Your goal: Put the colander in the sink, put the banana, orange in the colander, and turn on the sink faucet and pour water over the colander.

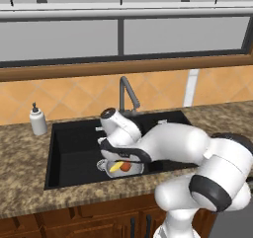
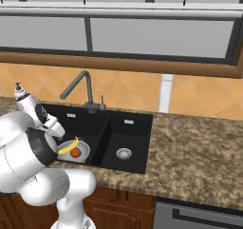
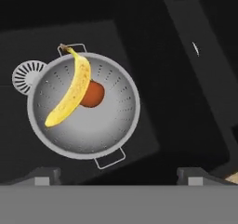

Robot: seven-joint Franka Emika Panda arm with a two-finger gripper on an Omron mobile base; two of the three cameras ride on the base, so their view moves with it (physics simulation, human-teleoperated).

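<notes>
Fingertips [image 3: 46, 177] of the claw [image 3: 119, 176] rise dark at the bottom of the hand view, set far apart with nothing between them, so the claw stands wide and holds nothing. Straight below it lies the colander [image 3: 102, 130], resting on the floor of the sink [image 1: 74, 148] in the wider basin, its rim just overlapping the round drain [image 3: 23, 76]. Across the colander lies the banana [image 3: 69, 95], its long axis slanting from the stem end by one small handle down toward the opposite rim, and it leans over the orange [image 3: 93, 94], which sits near the middle of the colander and touches the banana. Both fruits are therefore inside, and the colander is in place, so I judge the only step left is the water. The faucet [image 1: 127, 95] stands behind the colander at the back edge of the sink, close to the divider between the basins; from the claw it lies up and away, toward the wall, not below. In the right base view its spout [image 2: 73, 85] reaches out over the wider basin toward the colander. The coming move would seem to turn on lifting the claw off the colander and carrying it back to the faucet's base, where a small lever [image 2: 101, 101] shows; the soap bottle [image 1: 37, 119] stands on the surface well to the far side of the colander from the faucet
</notes>
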